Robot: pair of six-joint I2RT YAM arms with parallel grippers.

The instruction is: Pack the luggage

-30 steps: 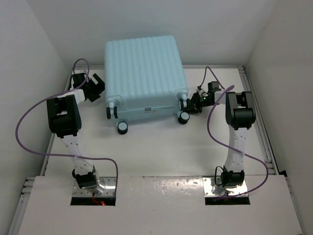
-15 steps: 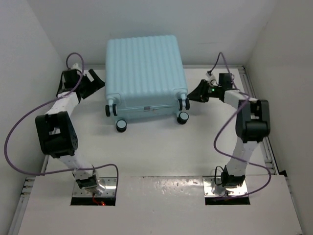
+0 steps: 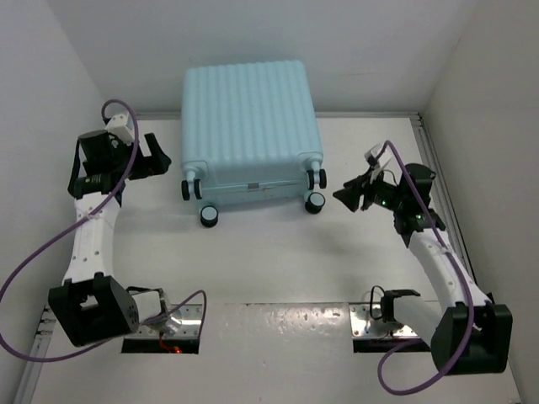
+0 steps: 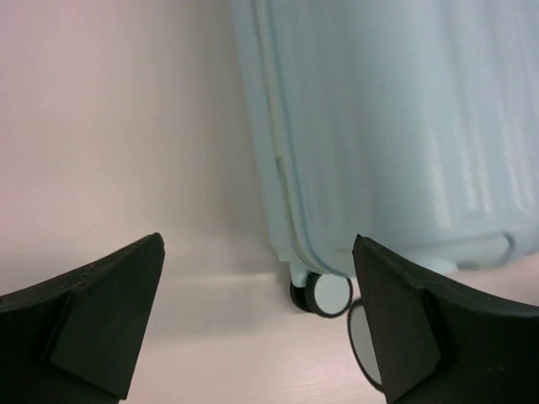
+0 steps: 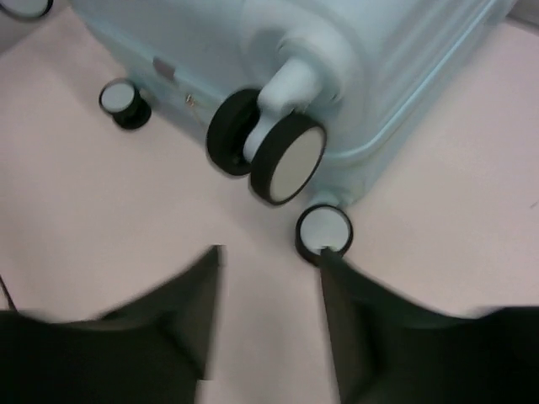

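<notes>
Far centre of the tabletop: one piece of luggage, pale aqua, ribbed shell facing up, lid shut. It lies flat, its wheeled end turned toward the arm bases and its other end near the back wall.

Wheels counted from above: four, black with white faces, two at each near corner. Left pair: one tucked against the shell, one swung out onto the tabletop. Right pair: one by the shell, one nearer the bases.

Arms: two, one on each side of the case, neither touching it.

Left end effector: just off the luggage's left near corner, pointing at it. In its own camera the two fingers stand wide apart with only tabletop and the case's corner between them. Nothing is held.

Right end effector: just beside the right pair of wheels, a gap away. Its wrist camera is blurred, but the two fingers show a moderate gap between them, with bare tabletop in it. Nothing is gripped. A caster sits right ahead of the fingertips.
</notes>
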